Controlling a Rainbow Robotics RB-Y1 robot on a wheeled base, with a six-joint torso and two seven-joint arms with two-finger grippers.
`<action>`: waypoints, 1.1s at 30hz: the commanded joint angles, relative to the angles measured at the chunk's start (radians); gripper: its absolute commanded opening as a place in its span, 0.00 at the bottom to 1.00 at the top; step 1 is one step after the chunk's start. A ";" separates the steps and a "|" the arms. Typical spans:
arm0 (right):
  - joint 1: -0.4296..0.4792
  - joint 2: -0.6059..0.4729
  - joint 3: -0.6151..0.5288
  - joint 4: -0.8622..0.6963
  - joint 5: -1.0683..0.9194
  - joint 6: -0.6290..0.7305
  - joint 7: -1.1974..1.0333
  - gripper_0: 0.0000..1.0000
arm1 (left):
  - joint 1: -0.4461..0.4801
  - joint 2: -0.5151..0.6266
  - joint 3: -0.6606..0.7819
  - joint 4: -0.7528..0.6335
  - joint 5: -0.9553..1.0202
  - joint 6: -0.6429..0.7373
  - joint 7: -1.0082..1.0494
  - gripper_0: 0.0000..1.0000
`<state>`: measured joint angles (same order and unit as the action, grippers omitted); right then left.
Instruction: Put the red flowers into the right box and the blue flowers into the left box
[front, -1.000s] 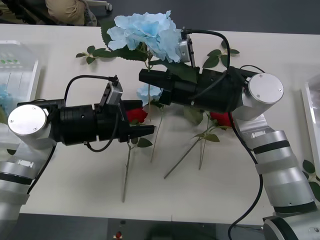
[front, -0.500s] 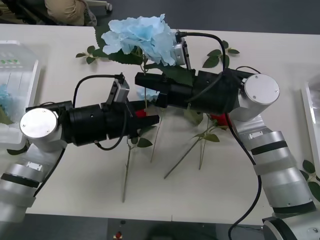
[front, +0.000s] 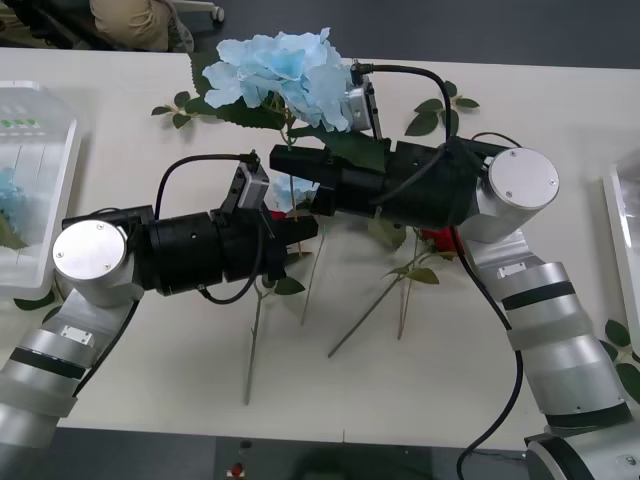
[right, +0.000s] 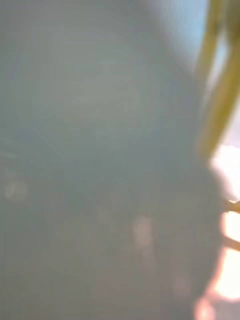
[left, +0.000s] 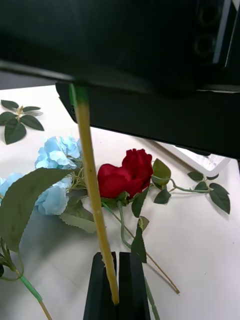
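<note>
A blue flower (front: 285, 72), a wide pale-blue hydrangea head with big green leaves, is held up above the middle of the table (front: 150, 360); its thin stem (left: 92, 190) runs down from the right tool (front: 290, 165), whose black fingers close on it high up, to the left tool (front: 305, 230), whose two black fingers (left: 102, 285) are pressed together on the stem's lower end, as the left wrist view shows. The right arm reaches in from the right at mid-table and the left arm from the left, just below and in front of it, so the two tools meet near the middle. The right wrist view is a pale blur with a yellowish stem along one edge, too close to tell more.

Under the arms, on the table, lie the red flowers; the left wrist view shows two red blooms (left: 125, 172) touching each other, beside a smaller blue hydrangea head (left: 57, 167) with a large green leaf; in the front view one red bloom (front: 440, 240) peeks out under the right forearm, and long green stems fan toward the table's near edge.

The left box (front: 60, 185), a white ribbed tray with green marks, stands at the table's left edge with a bit of blue flower inside; the right box (front: 622, 225) shows as a white rim at the right edge; loose green leaf sprigs (front: 440, 112) lie farther back.
</note>
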<state>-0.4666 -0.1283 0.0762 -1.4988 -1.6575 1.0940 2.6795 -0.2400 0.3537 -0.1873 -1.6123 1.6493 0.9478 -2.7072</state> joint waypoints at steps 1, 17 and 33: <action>-0.020 -0.002 -0.004 -0.018 -0.008 0.004 0.026 0.00 | -0.027 -0.018 0.011 -0.028 0.009 -0.011 0.002 0.00; -0.070 -0.004 -0.030 -0.018 0.091 0.072 0.026 0.92 | -0.021 0.176 0.023 -0.026 0.055 -0.009 0.002 0.00; -0.063 -0.277 0.030 -0.018 0.059 0.273 -0.152 0.92 | 0.114 0.966 0.140 0.023 0.257 -0.001 0.002 0.00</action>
<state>-0.5136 -0.3054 0.0820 -1.4985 -1.5767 1.3332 2.6613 -0.1292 1.2558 -0.0919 -1.6101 1.9261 0.9474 -2.7072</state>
